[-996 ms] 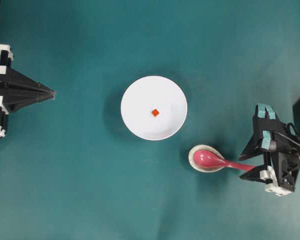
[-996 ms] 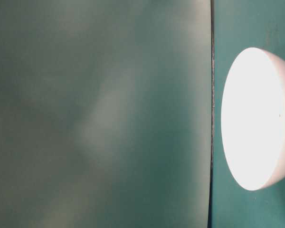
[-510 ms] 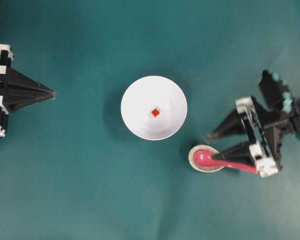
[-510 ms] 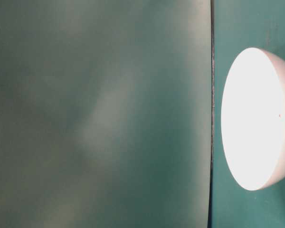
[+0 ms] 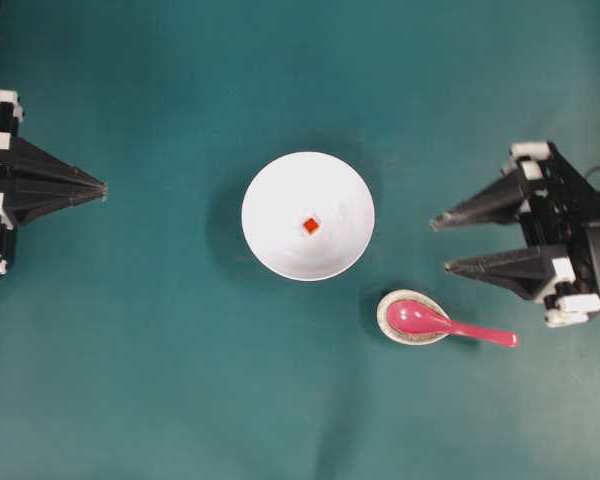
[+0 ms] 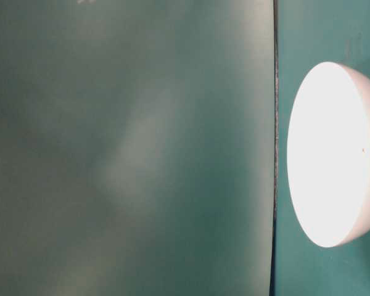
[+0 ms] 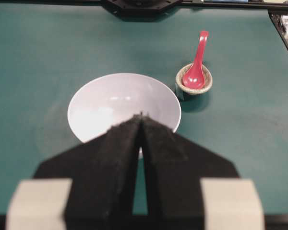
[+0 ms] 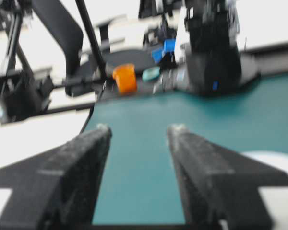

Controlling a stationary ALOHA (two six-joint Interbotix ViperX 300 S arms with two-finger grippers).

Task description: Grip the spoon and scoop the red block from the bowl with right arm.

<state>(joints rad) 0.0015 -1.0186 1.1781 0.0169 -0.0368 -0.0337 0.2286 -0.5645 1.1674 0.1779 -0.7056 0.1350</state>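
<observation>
Our right claw [image 5: 438,243] hovers wide open and empty near the spoon [image 5: 450,323], whose scoop rests in a small dish [image 5: 388,307]; we should lower squarely over its handle.

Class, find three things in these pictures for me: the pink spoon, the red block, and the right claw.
spoon [image 5: 417,318], overhead view, on the oval scoop resting in the speckled dish.
red block [image 5: 310,226], overhead view, on its top face, inside the white bowl.
right claw [image 5: 439,243], overhead view, midway between its two open fingertips.
</observation>
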